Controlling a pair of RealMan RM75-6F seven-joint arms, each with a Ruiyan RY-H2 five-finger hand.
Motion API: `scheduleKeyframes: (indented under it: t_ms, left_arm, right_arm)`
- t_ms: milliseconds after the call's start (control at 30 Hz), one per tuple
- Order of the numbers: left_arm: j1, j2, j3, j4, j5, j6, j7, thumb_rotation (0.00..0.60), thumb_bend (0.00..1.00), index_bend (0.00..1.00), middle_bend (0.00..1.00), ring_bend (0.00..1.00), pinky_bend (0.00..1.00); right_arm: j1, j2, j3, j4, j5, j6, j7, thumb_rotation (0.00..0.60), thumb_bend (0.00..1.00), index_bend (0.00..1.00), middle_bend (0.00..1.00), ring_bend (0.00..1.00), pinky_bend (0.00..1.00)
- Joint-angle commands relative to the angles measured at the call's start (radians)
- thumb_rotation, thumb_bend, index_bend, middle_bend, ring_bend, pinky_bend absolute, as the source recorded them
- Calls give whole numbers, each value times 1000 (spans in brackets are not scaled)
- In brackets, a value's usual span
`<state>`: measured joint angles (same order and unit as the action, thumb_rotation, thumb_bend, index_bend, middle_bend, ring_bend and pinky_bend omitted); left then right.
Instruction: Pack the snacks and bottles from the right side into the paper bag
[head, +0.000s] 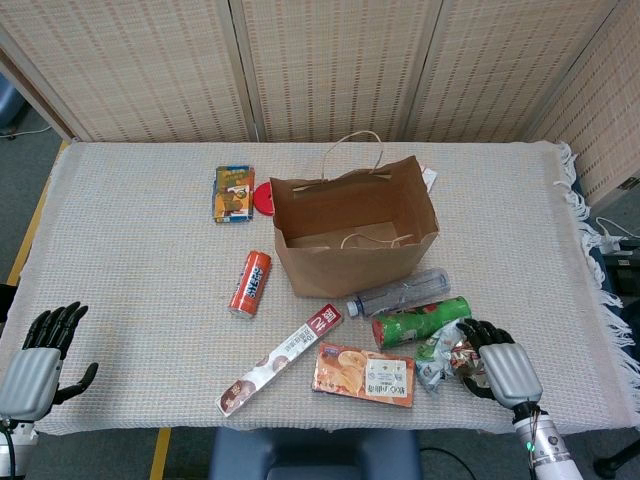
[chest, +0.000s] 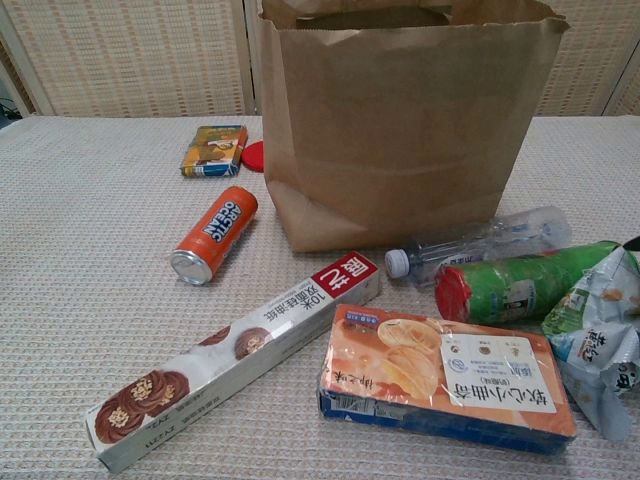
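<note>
Right hand (head: 503, 366), lower right of the frame, rests on the snack bag (head: 448, 360), fingers half closed, gripping nothing. Left hand (head: 35, 356), lower left, fingers apart, empty. Paper bag (head: 352, 235) stands centre.

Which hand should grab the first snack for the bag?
Right. The right hand is already at the crinkled snack packets right of the paper bag; the left hand sits at the far left table edge.

snack bag (chest: 600, 335) cut off, chest view
</note>
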<state>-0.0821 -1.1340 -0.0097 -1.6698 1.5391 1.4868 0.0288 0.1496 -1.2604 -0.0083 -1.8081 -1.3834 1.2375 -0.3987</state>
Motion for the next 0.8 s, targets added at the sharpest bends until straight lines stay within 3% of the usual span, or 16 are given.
scheduleKeyframes:
  t_ms: [33,167,500,600,800]
  left_arm:
    - [0,0,0,1,1,0,0,600,338,0,0,0,20]
    - [0,0,0,0,-1,-2,0,600,338,0,0,0,21]
    - [-1,-2,0,-2,-3,-2,8,600,337,0,0,0,21]
    - [-1,-3,-1,-1,0,-1,8,600,337,0,0,0,21]
    - [-2,-4,-1,0,-3,-3,11,600,339,0,0,0,20]
  right_arm:
    - [-6,-15,5,13,-24,34,13,600,351,676,549,593,718]
    - [-13,6,17,-1,-42,68,60,600,394,755,606,645,763]
    - [-12,123,99,-144,-73,157,242,600,413,778,619,646,763]
    - [3,171,158,-222,-79,195,263,600,412,776,619,646,763]
    - [64,237,331,-385,-53,276,202,600,412,769,619,643,763]
